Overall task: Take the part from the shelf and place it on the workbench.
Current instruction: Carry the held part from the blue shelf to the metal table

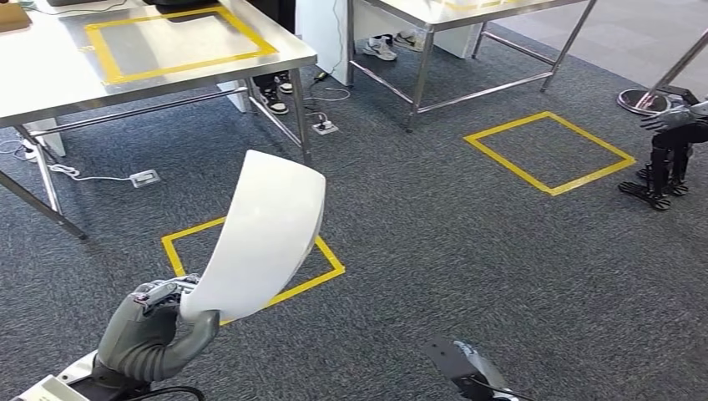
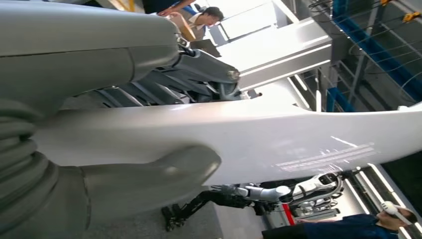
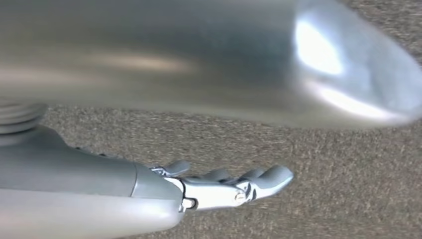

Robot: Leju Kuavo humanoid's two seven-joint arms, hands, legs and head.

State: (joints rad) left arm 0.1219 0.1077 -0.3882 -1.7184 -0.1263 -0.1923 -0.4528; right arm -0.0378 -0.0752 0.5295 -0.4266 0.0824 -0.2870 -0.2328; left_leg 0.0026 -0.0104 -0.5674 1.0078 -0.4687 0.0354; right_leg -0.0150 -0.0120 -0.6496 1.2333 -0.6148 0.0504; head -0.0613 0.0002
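My left hand (image 1: pixel 159 322) grips the lower end of a white curved panel part (image 1: pixel 263 234), which stands upright and arches forward over the grey carpet. Close up in the left wrist view, the part (image 2: pixel 278 139) runs across the picture, pinched between my thumb (image 2: pixel 164 172) and the dark fingers (image 2: pixel 199 69). My right hand (image 3: pixel 219 186) hangs low over the carpet with its fingers stretched out and nothing in it; it also appears at the bottom of the head view, right hand (image 1: pixel 467 368). The steel workbench (image 1: pixel 50 79) with a yellow taped rectangle (image 1: pixel 175 42) stands ahead on the left.
A second steel table (image 1: pixel 434 25) stands at the back. Yellow squares (image 1: pixel 547 150) are taped on the carpet, one under the part. Power strips and cables (image 1: pixel 144 177) lie under the workbench. Another robot (image 1: pixel 668 150) stands at the right edge. People stand near in the left wrist view.
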